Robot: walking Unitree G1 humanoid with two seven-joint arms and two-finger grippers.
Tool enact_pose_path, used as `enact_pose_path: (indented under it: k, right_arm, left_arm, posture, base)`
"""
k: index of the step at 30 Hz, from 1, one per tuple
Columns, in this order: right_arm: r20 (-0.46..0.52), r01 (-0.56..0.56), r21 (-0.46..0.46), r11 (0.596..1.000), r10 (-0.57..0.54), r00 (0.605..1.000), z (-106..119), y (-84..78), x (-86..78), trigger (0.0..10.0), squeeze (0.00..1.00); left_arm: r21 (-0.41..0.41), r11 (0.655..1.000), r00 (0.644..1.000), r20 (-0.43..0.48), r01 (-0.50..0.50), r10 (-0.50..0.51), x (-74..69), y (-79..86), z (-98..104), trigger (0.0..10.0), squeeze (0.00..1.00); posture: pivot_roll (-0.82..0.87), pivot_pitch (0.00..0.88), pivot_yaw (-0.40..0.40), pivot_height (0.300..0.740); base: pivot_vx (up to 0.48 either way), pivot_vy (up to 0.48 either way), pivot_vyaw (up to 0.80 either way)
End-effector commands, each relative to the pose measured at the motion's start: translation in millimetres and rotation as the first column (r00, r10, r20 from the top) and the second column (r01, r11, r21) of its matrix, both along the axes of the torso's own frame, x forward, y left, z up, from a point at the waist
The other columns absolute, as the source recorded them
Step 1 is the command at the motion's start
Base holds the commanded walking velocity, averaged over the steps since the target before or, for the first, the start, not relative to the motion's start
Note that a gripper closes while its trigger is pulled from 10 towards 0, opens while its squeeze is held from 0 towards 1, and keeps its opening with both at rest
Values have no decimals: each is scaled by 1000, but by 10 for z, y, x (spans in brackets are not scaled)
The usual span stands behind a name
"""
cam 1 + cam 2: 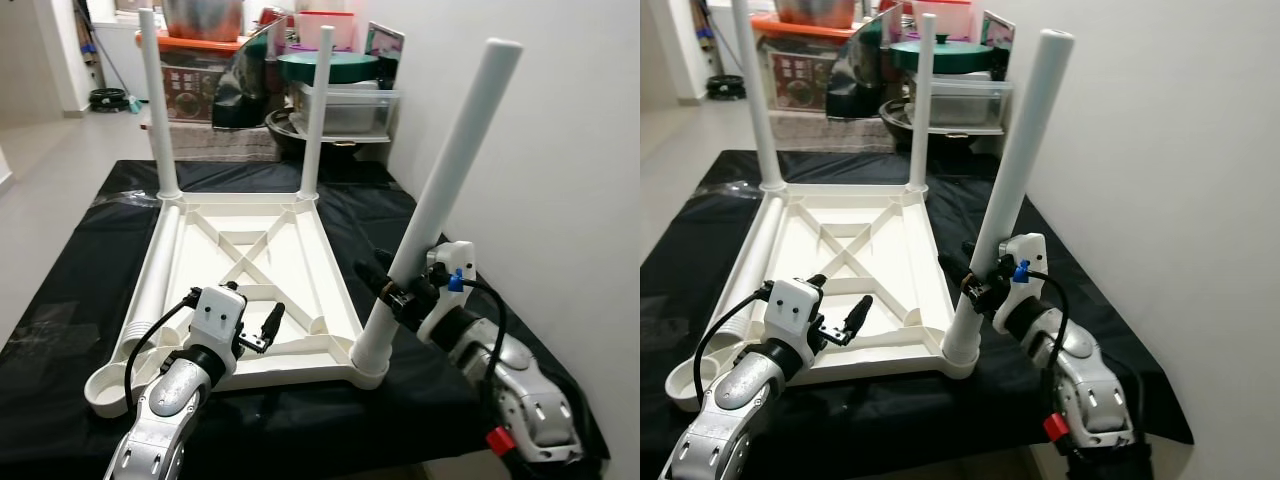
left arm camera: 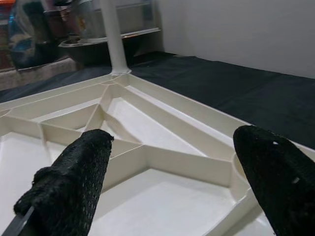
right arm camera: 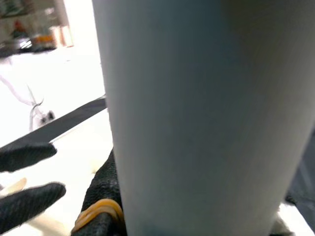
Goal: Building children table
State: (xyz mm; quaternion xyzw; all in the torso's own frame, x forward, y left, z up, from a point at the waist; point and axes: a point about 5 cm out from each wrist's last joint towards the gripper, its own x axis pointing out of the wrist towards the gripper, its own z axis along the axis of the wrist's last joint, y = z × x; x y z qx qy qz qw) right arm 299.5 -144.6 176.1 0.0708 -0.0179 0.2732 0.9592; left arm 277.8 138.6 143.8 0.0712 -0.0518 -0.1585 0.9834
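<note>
The right gripper point(image 1: 400, 290) is clamped on the leg point(image 1: 440, 200), which tilts outward from its corner socket point(image 1: 368, 365); the left gripper point(image 1: 262, 330) hovers apart over the tabletop point(image 1: 260, 270).

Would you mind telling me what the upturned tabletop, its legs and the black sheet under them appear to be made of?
Tabletop: probably moulded plastic, cream and matt, judging by its ribbed, cross-braced underside. Legs, such as the tilted one that the right gripper is shut on: smooth white tubes, likely plastic. Black sheet: seemingly thin plastic film, wrinkled with glossy highlights.
</note>
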Motion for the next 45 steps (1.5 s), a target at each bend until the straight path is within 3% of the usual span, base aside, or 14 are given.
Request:
enact_pose_path:
  k: [1, 2, 5, 6, 8, 14, 19, 32, 45]
  right_arm:
    - [-193, 44, -54, 998, -54, 980, -427, 35, -45, 10000, 0]
    - [-241, 130, -86, 988, -147, 959, -524, 7, -34, 10000, 0]
    - [-275, 204, -107, 973, -226, 935, -597, -36, -21, 10000, 0]
    - [-285, 270, -160, 950, -306, 908, -658, -92, -12, 10000, 0]
    - [-285, 270, -160, 950, -306, 908, -658, -92, -12, 10000, 0]
    - [-265, 392, -327, 860, -482, 835, -724, -136, 47, 10000, 0]
    - [-236, 442, -376, 814, -546, 804, -723, -110, 92, 10000, 0]
    - [-332, 610, -300, 733, -680, 654, -828, -232, 104, 10000, 0]
    - [-299, 616, -335, 712, -701, 648, -832, -199, 105, 10000, 0]
  left_arm:
    - [16, 1000, 1000, -24, 3, -2, -3, 1, -66, 10000, 0]
    - [22, 1000, 1000, -25, -1, 2, 0, 18, -70, 10000, 0]
    - [26, 1000, 1000, -25, -5, 5, 3, 31, -71, 10000, 0]
    - [27, 1000, 1000, -23, -9, 10, 6, 36, -66, 10000, 0]
    - [27, 1000, 1000, -23, -9, 10, 6, 36, -66, 10000, 0]
    - [29, 999, 1000, -19, -17, 18, 4, 30, -66, 10000, 0]
    - [30, 999, 1000, -16, -25, 25, 10, 38, -59, 10000, 0]
    - [27, 999, 999, -23, -36, 36, 6, 58, -81, 10000, 0]
    - [28, 999, 999, -21, -34, 34, 22, 53, -77, 10000, 0]
  posture:
    - [51, 0, -94, 740]
    - [48, 0, -93, 740]
    - [48, 0, -93, 740]
    - [52, 0, -98, 740]
    - [52, 0, -98, 740]
    - [57, 0, -104, 740]
    - [62, 0, -107, 740]
    - [61, 0, -106, 740]
    - [62, 0, -104, 740]
  base:
    - [0, 0, 0]
    - [0, 0, 0]
    - [0, 0, 0]
    - [0, 0, 0]
    - [0, 0, 0]
    - [0, 0, 0]
    - [0, 0, 0]
    - [0, 0, 0]
    - [0, 0, 0]
